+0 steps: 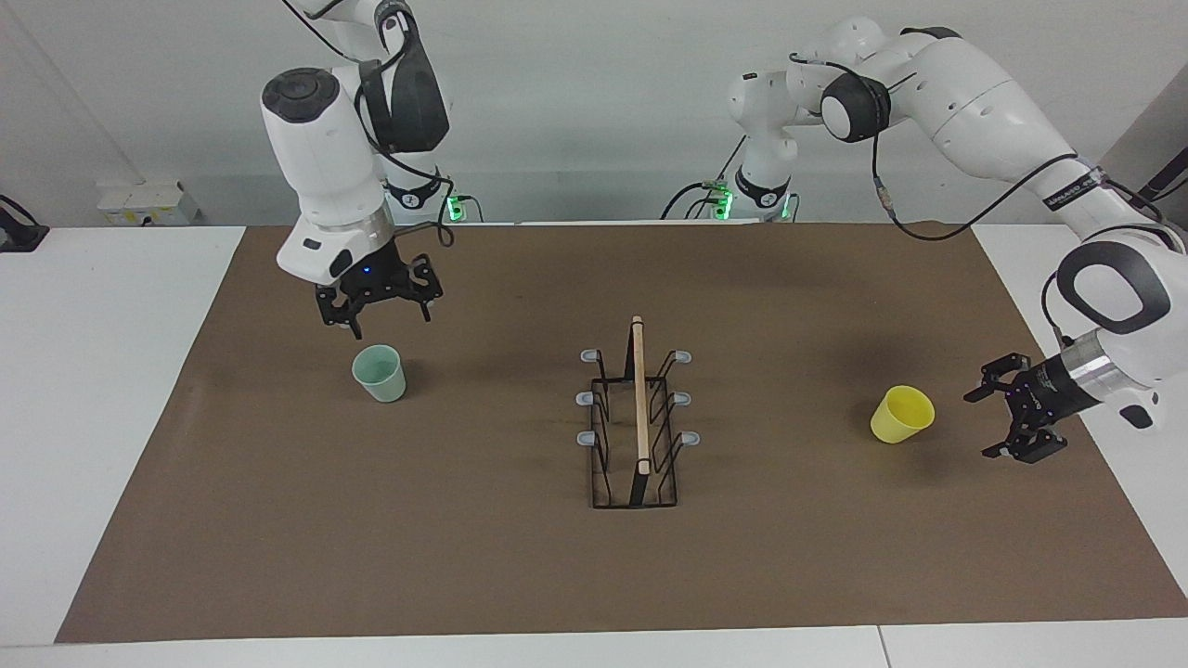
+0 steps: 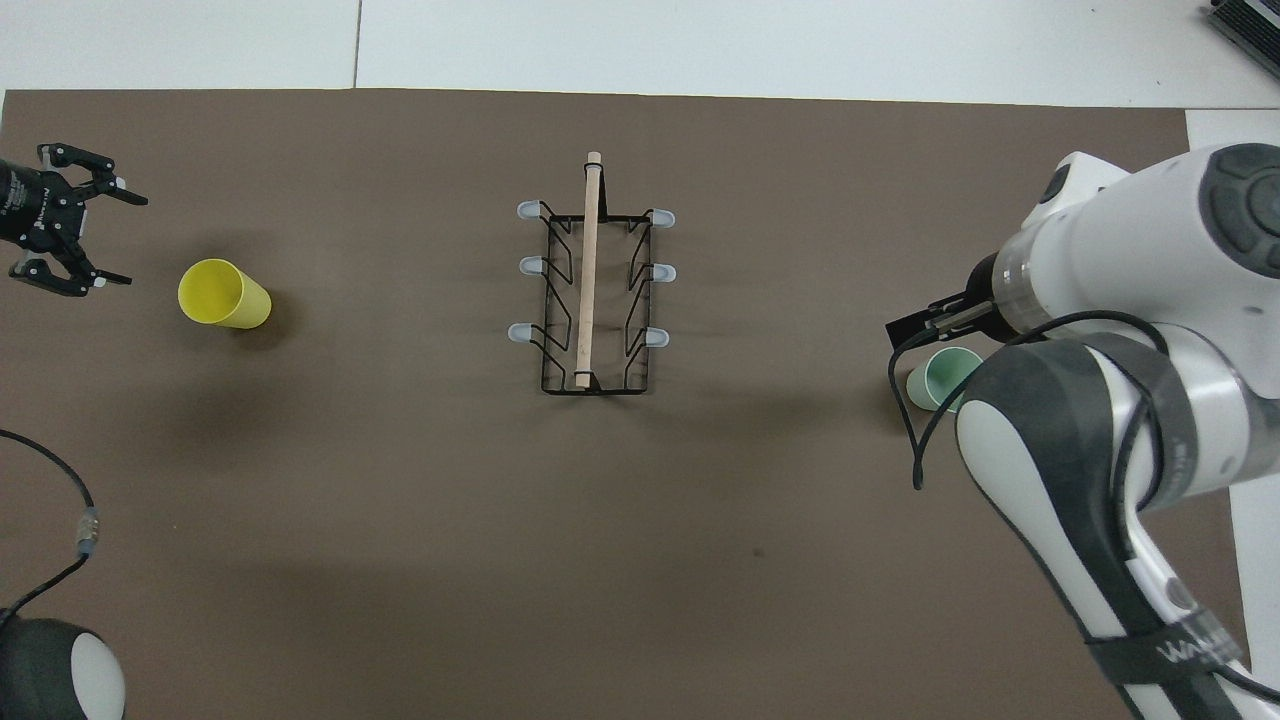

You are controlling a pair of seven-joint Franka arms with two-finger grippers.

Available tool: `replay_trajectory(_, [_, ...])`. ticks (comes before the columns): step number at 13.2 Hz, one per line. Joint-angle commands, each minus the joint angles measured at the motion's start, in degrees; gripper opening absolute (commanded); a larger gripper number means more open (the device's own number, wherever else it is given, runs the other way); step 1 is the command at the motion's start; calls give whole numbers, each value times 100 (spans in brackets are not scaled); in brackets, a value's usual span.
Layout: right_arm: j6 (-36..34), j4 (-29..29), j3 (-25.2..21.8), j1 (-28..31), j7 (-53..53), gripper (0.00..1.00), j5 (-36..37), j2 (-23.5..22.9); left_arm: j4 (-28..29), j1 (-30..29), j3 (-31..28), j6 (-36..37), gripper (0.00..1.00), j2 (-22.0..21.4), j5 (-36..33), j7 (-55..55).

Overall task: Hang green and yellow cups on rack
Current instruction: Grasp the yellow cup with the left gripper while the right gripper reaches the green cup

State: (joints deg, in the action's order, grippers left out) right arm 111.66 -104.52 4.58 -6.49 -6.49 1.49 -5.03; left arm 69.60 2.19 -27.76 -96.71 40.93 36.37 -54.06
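Both sets of jaws are standing spread wide with nothing in them. The left gripper [image 1: 1010, 422] is hanging low over the brown mat [image 1: 520, 566], pointing mostly down beside the yellow cup [image 1: 902, 414] at the left arm's end of the worktop [image 1: 111, 371], near it but not touching. The right gripper [image 1: 379, 306] is pointing down and hovering well above the green cup [image 1: 380, 373], a bit to the robots' side of its rim (from overhead the arm is covering only a bit of that cup, so most of the rim is showing there).

Both cups are sitting on the mat, mouths up, the yellow one looking a bit tilted. The green one is sitting toward the right arm's end, the yellow one toward the left arm's end, each well apart from the rack [image 1: 637, 422]. The rack is standing in the middle between them, wooden bar [image 1: 639, 390] running along its top, three grey-tipped prongs sticking out per side, none carrying anything.

As for writing: there's white lettering on a black band around the right arm [image 2: 1180, 655] in the overhead view, but I can't make it out. Small print on the left gripper's body is also unreadable. Green lights are glowing at both arm bases.
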Motion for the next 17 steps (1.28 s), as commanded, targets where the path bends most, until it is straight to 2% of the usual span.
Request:
replay_trajectory(1, [277,-24,-18,-168,192,100,219,-489,598,19,-194,-488,100,-182,326,-191])
replay_trajectory(3, [277,-59,-9,-256,192,100,771,-648,1097,89,-203,-559,100,-401,388,-218])
replay_trajectory(7, [295,-358,-1,-362,192,100,1327,-797,2380,71,-212,-761,100,-963,1318,-218])
replay_trajectory(11, [286,-656,-1,-563,61,100,2002,-876,3874,124,-212,-1717,100,-1491,2942,-324])
replay_trajectory(13, [251,-657,-1,-765,-19,100,2469,-1069,4131,360,-203,-2009,100,-1544,3480,-333])
replay_trajectory(17, [207,-657,-9,-793,-378,100,2645,-1088,4572,599,-168,-2238,100,-1685,3973,-298])
